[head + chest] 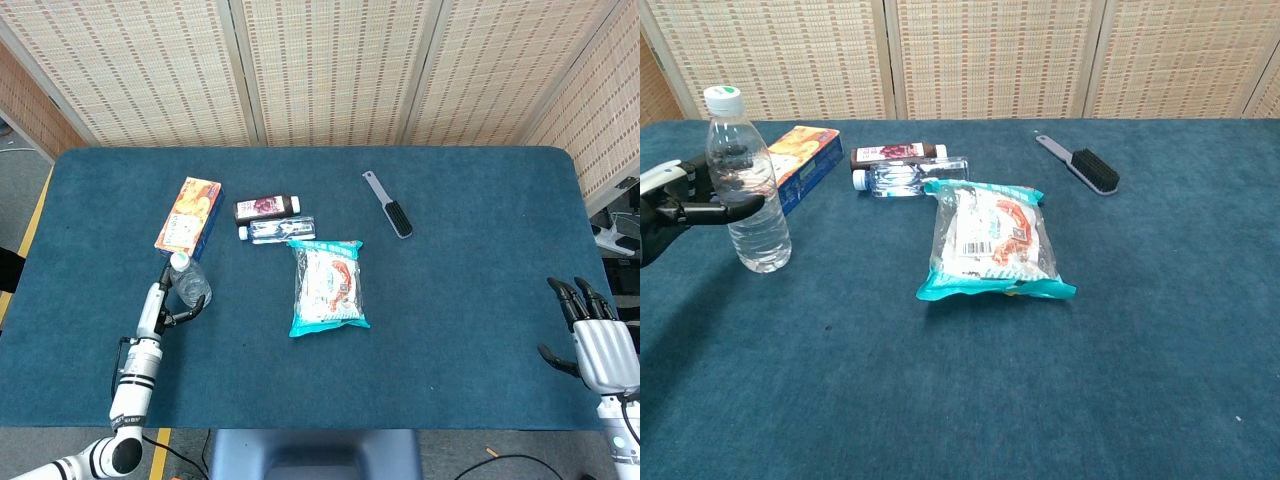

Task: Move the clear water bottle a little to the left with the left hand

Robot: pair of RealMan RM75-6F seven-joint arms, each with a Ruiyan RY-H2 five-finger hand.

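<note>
The clear water bottle is standing upright on the blue table, toward its left side, just in front of the near end of the orange box. Its white cap is sitting on top. The left hand is reaching in from the left edge at mid-height of the bottle, its dark fingers curling around the bottle's body and lying against it; the hand is gripping the bottle. In the head view the same hand is showing just beside the bottle.

The right hand is resting at the far right edge of the table, well apart from every item, fingers spread and holding nothing.

To the right of the box, a dark-labelled bottle and a small clear bottle are lying on their sides, one beside the other. A teal snack bag is lying just in front of them. A grey brush is lying further right, apart from the rest.
</note>
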